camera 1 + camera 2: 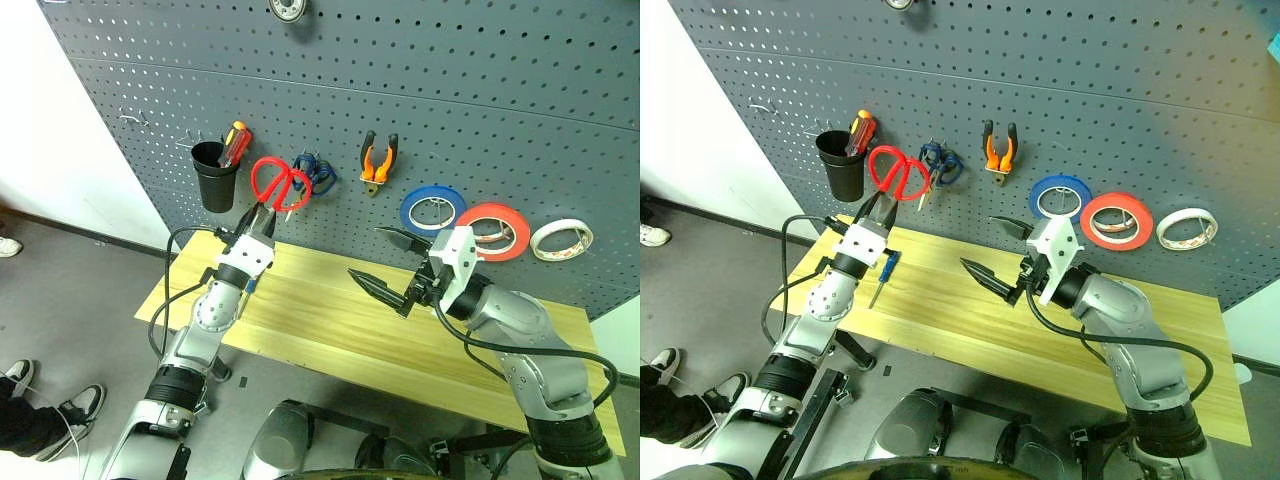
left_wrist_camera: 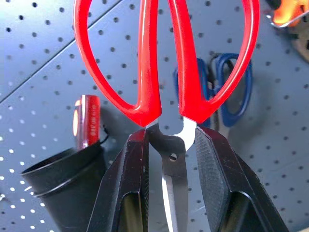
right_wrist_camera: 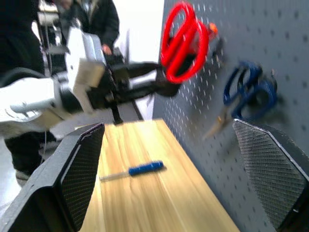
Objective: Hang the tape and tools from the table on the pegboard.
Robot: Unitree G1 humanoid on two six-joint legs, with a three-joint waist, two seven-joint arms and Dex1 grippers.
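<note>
My left gripper (image 1: 262,218) is shut on the red-handled scissors (image 1: 278,185) at their pivot. It holds them handles-up, close in front of the dark grey pegboard (image 1: 450,90). In the left wrist view the red handles (image 2: 164,63) rise above my black fingers (image 2: 133,164). My right gripper (image 1: 364,252) hangs open and empty above the middle of the wooden table (image 1: 330,320). The blue-handled screwdriver (image 1: 883,272) lies on the table near its left end. The orange-and-black pliers (image 1: 378,160) and the red tape (image 1: 493,231) hang on the pegboard.
A black cup (image 1: 216,175) on the board holds a red-and-yellow screwdriver (image 1: 235,145). Blue-handled scissors (image 1: 316,172) hang just right of the red ones. A blue tape roll (image 1: 432,210) and a whitish roll (image 1: 561,239) flank the red tape. A person's shoes (image 1: 60,410) are on the floor at left.
</note>
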